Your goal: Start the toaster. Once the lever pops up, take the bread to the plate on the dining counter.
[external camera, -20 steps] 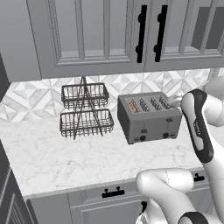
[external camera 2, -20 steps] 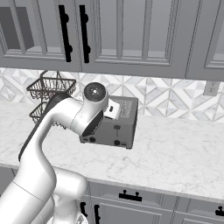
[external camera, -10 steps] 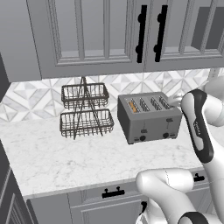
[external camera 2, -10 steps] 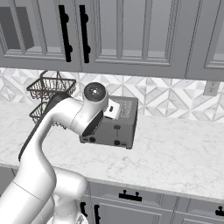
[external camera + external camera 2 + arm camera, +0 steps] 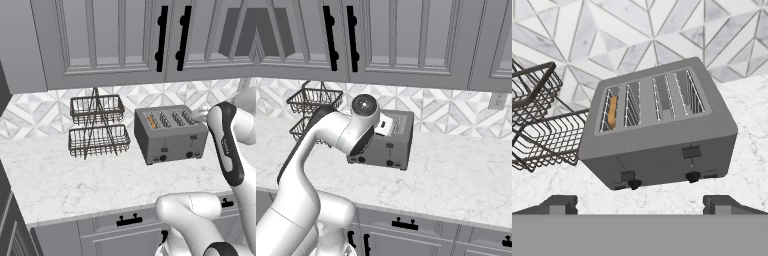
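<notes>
Inside toaster (image 5: 657,135), bread (image 5: 612,112) shows partly (edge-on).

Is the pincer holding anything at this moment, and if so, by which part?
Nothing is held. The pincer is open, its fingertips apart with empty space between them, short of the toaster. The bread sits in a slot.

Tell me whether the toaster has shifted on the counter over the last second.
No. The toaster sits just right of the wire basket rack, as before.
</notes>
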Robot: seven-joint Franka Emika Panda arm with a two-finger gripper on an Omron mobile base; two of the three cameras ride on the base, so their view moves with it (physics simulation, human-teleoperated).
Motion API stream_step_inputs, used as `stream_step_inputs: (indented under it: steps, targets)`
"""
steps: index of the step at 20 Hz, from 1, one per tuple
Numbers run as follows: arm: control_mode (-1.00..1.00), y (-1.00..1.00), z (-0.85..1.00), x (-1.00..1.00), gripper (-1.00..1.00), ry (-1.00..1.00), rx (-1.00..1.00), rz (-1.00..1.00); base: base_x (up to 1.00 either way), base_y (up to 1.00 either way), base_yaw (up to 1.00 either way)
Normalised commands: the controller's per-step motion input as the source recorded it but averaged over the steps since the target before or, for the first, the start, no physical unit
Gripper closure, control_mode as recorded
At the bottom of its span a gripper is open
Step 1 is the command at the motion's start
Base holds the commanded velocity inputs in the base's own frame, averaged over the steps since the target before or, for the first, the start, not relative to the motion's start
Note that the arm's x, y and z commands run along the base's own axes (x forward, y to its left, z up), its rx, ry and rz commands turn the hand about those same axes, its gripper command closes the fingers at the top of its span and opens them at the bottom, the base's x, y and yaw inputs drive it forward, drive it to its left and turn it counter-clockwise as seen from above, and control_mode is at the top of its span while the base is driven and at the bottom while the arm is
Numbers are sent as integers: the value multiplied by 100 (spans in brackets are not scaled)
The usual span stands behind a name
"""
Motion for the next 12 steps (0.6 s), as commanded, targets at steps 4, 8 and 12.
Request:
stream_step_inputs:
  steps: [4,8,12]
  targets:
    - [-100,0,0,0,-100,0,0,0,0,0,0]
    - [-100,0,0,0,-100,0,0,0,0,0,0]
    - [-100,0,0,0,-100,0,0,0,0,0,0]
